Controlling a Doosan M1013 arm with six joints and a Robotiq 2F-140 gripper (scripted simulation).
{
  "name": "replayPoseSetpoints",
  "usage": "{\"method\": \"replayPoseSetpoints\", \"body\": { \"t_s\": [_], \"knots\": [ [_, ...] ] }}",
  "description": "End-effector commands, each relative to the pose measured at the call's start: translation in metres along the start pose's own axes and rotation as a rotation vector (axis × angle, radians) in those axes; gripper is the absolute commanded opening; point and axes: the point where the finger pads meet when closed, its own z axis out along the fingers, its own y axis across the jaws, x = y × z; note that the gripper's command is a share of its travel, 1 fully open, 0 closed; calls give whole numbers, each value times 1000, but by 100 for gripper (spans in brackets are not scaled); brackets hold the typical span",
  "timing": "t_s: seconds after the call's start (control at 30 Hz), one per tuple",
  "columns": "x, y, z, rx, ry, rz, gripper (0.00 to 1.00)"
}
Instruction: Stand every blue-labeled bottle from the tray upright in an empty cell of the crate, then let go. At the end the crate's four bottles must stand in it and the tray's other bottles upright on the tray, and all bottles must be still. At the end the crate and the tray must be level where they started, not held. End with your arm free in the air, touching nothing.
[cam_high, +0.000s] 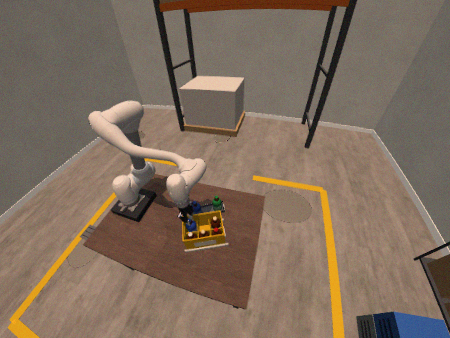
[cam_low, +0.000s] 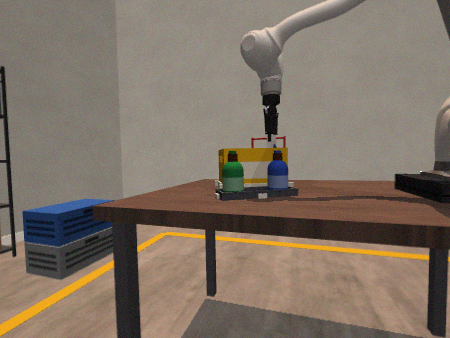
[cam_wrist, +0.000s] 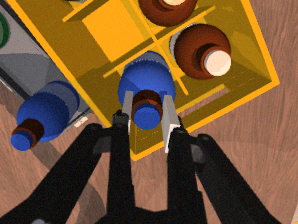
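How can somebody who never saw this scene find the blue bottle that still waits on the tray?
On the brown wooden table, find the yellow plastic crate; a dark grey flat tray lies against it. The blue-capped, blue-labeled bottle stands there beside a green bottle. Unlike the other blue bottle, it is outside the crate and no end effector grips it.

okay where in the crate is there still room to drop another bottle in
One cell shows bare yellow floor, bordered by the cell with the blue bottle the gripper holds and a brown bottle's cell. The other brown bottles fill the rest, so elsewhere it's crowded.
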Motion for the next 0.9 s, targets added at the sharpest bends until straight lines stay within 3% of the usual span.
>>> {"method": "replayPoseSetpoints", "body": {
  "t_s": [0.0,0.87],
  "knots": [
    [0,0,2,0,0,0,0],
    [0,0,9,0,0,0,0]
  ]
}}
